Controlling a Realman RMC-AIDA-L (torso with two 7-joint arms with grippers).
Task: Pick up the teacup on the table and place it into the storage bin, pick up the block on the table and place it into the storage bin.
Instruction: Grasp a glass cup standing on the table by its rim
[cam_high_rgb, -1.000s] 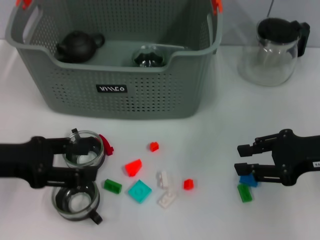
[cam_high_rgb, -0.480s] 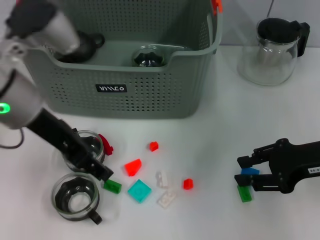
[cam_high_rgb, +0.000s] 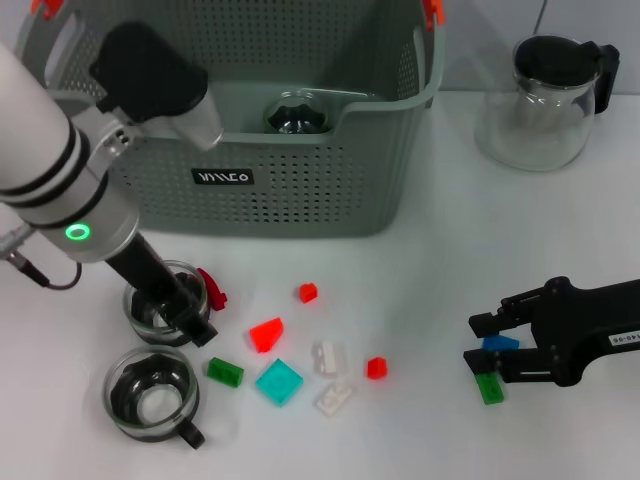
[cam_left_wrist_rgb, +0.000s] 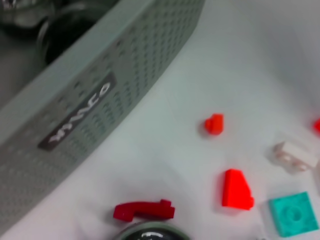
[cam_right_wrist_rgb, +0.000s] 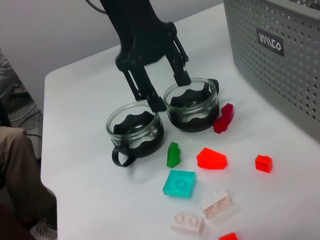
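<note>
Head view: the left gripper (cam_high_rgb: 183, 312) reaches steeply down onto the upper teacup (cam_high_rgb: 165, 301), which stands on the table (cam_high_rgb: 420, 290) at about 7 o'clock from the storage bin (cam_high_rgb: 230, 190). Its fingers look set astride the cup's rim at the 4 o'clock edge, but the arm covers them, so the grip is hard to read here. A second teacup (cam_high_rgb: 152, 393) stands just at 6 o'clock of the first. The bin lies at 12 to 1 o'clock from the upper cup, so the lift goes up and over the near wall. The right gripper (cam_high_rgb: 478, 342) hangs spread, its fingers bracketing the blue block (cam_high_rgb: 497, 343), with a green block (cam_high_rgb: 489, 386) just at 6 o'clock; this arm is the nearer one to both.

Left wrist view: the fingers are not shown. Only a sliver of the upper teacup's rim (cam_left_wrist_rgb: 150, 232) shows, cut off at the frame edge, beside a dark red piece (cam_left_wrist_rgb: 143, 210); the bin wall with its black label (cam_left_wrist_rgb: 82, 115) fills one side.

Right wrist view: from across the table, the left gripper's two fingers (cam_right_wrist_rgb: 150, 95) stand apart, one near the gap between the cups, the other (cam_right_wrist_rgb: 181, 75) at the far rim of the upper teacup. I judge them spread, not yet pressed on the glass. The blue block is out of frame.
</note>
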